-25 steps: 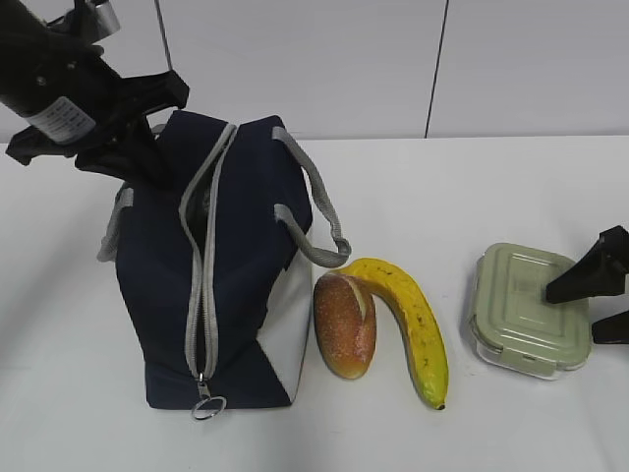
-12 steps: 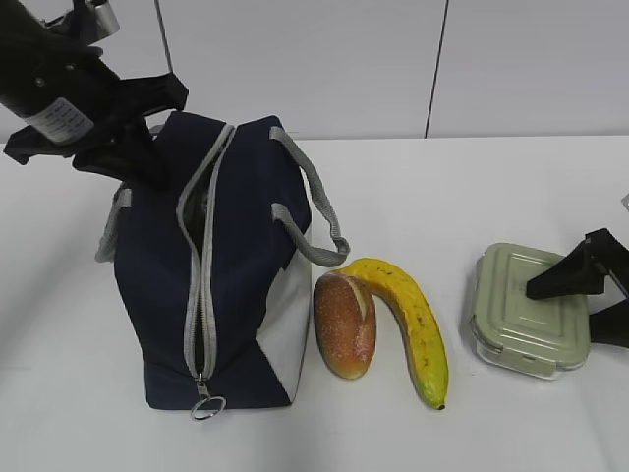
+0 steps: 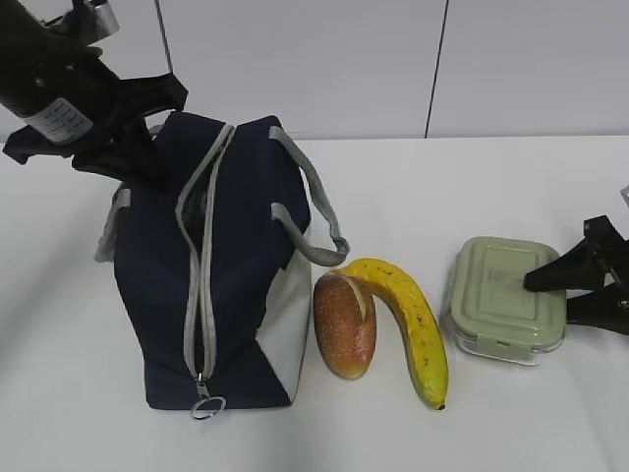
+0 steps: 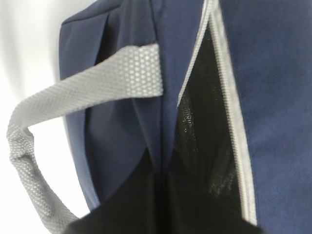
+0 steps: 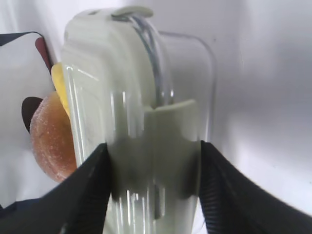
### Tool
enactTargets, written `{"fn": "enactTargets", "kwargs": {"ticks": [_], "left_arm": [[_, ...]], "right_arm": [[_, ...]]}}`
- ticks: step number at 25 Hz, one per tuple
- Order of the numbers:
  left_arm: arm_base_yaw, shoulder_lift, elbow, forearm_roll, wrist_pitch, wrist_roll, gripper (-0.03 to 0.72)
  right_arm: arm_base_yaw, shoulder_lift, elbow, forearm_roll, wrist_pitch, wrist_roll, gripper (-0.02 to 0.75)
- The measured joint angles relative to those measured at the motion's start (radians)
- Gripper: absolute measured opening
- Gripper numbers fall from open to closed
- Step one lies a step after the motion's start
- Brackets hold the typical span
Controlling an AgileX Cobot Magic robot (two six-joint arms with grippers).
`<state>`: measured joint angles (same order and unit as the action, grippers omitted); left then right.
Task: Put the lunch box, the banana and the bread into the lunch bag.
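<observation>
Clamped between the two fingers of the right gripper (image 5: pixel 153 187): the lunch box (image 3: pixel 506 312), gripped across its near side, lid clip between the pads. Just beyond the box from that gripper: the banana (image 3: pixel 413 324), then the bread (image 3: pixel 345 324) touching it, then the lunch bag (image 3: pixel 221 265) upright, zipper partly open along the top. Bare white table (image 3: pixel 472 187) on both sides of the box and behind it; narrow strip only between box and banana. Left gripper (image 3: pixel 133 147) closed at the bag's far top corner, beside a grey handle; whether pinching fabric, cannot tell. Behind all, a pale panelled wall (image 3: pixel 344 59).
</observation>
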<state>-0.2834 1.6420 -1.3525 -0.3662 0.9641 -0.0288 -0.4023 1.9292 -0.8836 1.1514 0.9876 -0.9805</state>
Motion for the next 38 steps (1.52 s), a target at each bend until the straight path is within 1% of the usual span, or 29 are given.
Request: {"fn": "enactTargets", "kwargs": {"ticks": [4, 9, 12, 15, 18, 21, 24, 31, 35, 38], "left_arm": [[0.000, 0.000, 0.000, 0.002, 0.000, 0.000, -0.003], [0.000, 0.000, 0.000, 0.002, 0.000, 0.000, -0.003], [0.000, 0.000, 0.000, 0.003, 0.000, 0.000, -0.003], [0.000, 0.000, 0.000, -0.004, -0.003, 0.000, -0.003], [0.000, 0.000, 0.000, -0.031, -0.017, 0.029, -0.003], [0.000, 0.000, 0.000, -0.082, -0.029, 0.075, -0.003], [0.000, 0.000, 0.000, -0.121, -0.034, 0.118, -0.003], [0.000, 0.000, 0.000, -0.129, -0.039, 0.132, -0.003], [0.000, 0.000, 0.000, -0.129, -0.044, 0.132, -0.003], [0.000, 0.000, 0.000, -0.130, -0.046, 0.132, -0.003]], "right_arm": [[0.000, 0.008, 0.000, 0.094, 0.013, -0.005, 0.375], [0.000, 0.014, -0.034, 0.210, 0.114, -0.051, 0.375], [0.019, 0.014, -0.066, 0.288, 0.121, -0.060, 0.375], [0.068, -0.009, -0.096, 0.326, 0.113, -0.062, 0.375], [0.150, -0.047, -0.138, 0.332, 0.117, -0.040, 0.375], [0.238, -0.080, -0.202, 0.332, 0.130, 0.029, 0.375], [0.305, -0.100, -0.280, 0.332, 0.141, 0.120, 0.375], [0.423, -0.107, -0.447, 0.313, 0.154, 0.309, 0.375], [0.492, -0.107, -0.469, 0.285, 0.166, 0.345, 0.375], [0.527, -0.107, -0.471, 0.215, 0.158, 0.377, 0.375]]}}
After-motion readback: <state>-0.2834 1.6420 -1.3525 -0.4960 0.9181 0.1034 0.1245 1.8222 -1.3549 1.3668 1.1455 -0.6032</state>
